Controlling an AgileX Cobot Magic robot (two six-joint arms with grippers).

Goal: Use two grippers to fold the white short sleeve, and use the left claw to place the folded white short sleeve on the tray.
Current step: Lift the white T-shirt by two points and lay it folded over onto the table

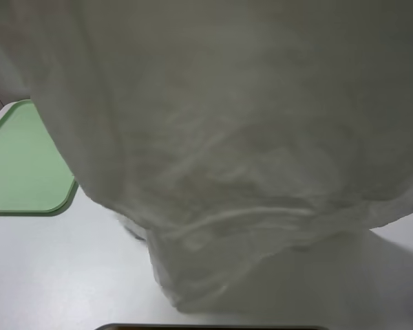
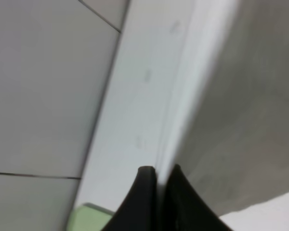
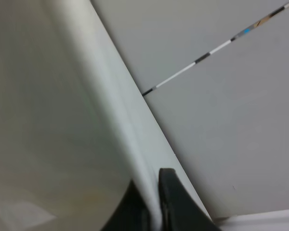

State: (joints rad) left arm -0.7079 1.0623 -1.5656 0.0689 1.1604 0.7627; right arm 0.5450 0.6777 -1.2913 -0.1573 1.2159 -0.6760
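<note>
Left claw [image 2: 158, 169] is clamped tight, its two black jaws pressed together on a thin folded edge of the white short sleeve [image 1: 241, 137], which runs up out of the tips as a pale strip. Right gripper [image 3: 154, 177] is closed in the same way, pinching a rolled white edge of the same garment between its jaws. Neither claw shows in the high view, because the lifted shirt hangs close to that camera and fills most of it, from the far edge down toward the near side. The cloth is wrinkled and creased across its middle. Its lowest part is bunched up and rests on the white table [image 1: 55, 275] at the near centre, with a hemmed edge showing along the right side. The tray [image 1: 20, 165], pale green with a rounded corner and a low rim, lies flat on the left of the table. Its right portion is hidden behind the hanging shirt, and nothing lies on the part that can be seen. From the left wrist a small corner of the green tray appears close to the claw. Both wrist views show grey floor tiles [image 3: 221, 120] with dark joints beyond the cloth.
</note>
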